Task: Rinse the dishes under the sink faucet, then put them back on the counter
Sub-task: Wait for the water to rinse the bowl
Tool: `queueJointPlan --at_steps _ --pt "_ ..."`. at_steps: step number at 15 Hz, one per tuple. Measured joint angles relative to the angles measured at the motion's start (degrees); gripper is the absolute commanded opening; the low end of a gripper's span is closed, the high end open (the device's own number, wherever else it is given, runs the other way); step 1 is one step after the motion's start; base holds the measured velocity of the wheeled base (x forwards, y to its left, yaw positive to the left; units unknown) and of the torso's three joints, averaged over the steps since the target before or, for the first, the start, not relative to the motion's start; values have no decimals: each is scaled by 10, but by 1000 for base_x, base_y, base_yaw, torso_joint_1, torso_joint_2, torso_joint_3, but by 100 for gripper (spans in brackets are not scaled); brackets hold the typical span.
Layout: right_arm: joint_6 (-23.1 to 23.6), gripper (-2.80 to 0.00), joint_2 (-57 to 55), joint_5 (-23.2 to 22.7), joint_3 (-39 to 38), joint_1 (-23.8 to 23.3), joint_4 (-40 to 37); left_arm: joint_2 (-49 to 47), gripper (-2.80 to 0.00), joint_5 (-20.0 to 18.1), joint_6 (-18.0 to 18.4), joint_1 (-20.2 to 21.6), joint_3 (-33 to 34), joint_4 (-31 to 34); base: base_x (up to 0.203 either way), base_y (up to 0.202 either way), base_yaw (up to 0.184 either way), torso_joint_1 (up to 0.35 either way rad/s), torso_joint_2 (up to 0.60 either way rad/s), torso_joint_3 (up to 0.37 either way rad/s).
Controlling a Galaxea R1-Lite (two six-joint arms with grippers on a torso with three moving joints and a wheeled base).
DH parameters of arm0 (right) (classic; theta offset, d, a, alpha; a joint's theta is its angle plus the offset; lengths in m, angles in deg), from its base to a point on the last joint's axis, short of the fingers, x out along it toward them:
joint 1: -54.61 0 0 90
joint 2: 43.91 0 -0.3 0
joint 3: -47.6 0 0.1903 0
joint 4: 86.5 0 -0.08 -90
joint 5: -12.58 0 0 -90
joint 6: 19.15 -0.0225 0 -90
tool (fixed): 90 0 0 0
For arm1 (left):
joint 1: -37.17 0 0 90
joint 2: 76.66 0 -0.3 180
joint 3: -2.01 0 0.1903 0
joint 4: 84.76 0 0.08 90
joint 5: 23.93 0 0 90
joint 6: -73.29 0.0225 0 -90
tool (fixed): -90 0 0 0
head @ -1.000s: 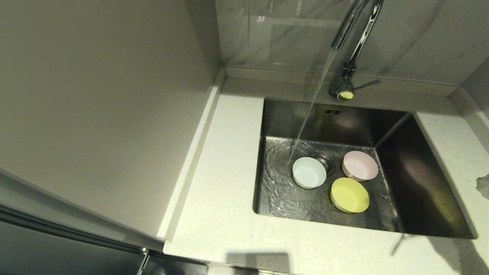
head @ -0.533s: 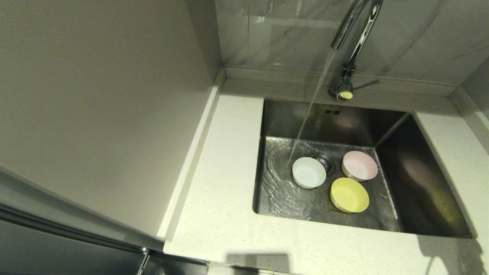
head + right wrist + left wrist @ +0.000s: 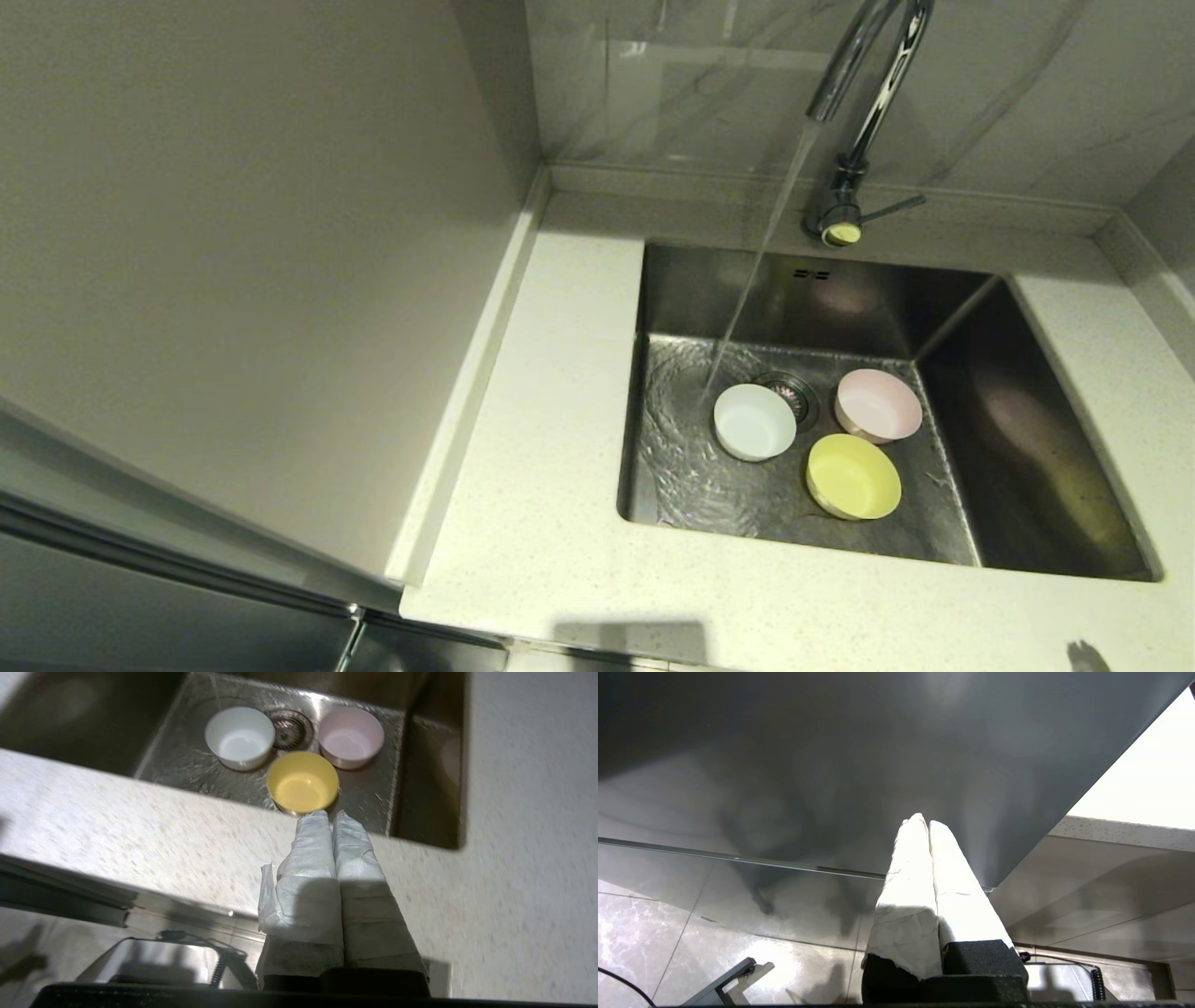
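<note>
Running from the faucet, water lands beside the white bowl in the sink. Both claws are closed and empty: right claw above the surface, left claw below it.

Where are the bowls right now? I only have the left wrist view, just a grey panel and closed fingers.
Observer: All three sit upright on the sink floor by the drain: white bowl, pink bowl, yellow bowl.
Operator: Is the faucet on?
Observer: Yes, the faucet runs; its stream lands beside the white bowl, not in it.
Operator: And the right gripper?
Observer: Right gripper is shut, empty, over the counter in front of the sink.
</note>
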Motion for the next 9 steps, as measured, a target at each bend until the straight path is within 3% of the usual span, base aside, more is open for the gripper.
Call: queueJointPlan --at_steps 3,7,9 --pt "2 -280 70 32 -70 16 22 0 -280 0 0 0 0 0 0 0 0 0 0 0" --pt "-11 -280 136 36 -81 19 -76 0 -280 0 0 0 0 0 0 0 0 0 0 0" --pt "-11 -280 168 34 -79 18 -88 0 -280 0 0 0 0 0 0 0 0 0 0 0"
